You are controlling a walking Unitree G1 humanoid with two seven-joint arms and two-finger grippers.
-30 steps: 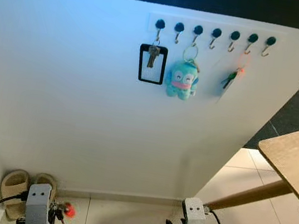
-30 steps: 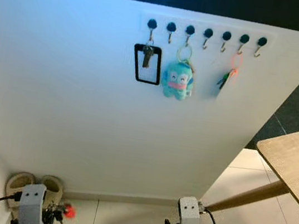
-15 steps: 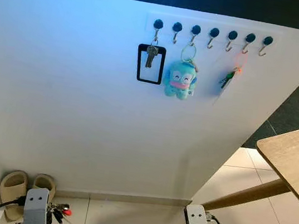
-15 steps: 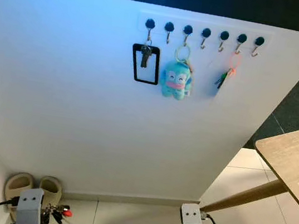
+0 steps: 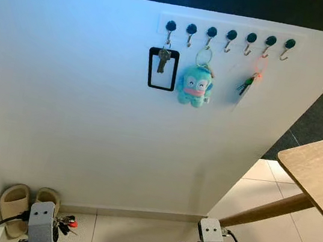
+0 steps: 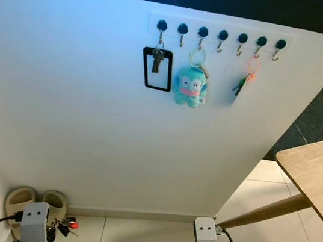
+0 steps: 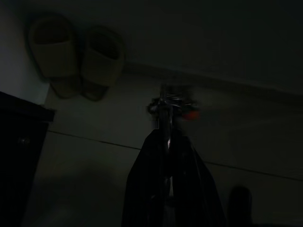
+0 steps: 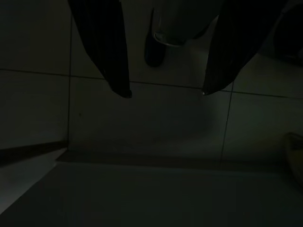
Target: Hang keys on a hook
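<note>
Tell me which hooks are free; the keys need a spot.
Free: the second hook, the fourth, fifth and the last. Crowded: card holder, plush and orange keyring. The left gripper holds the keys.

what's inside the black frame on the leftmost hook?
Inside the black frame hangs a key, with white wall showing through. The ring joining it to the hook is small but visible.
</note>
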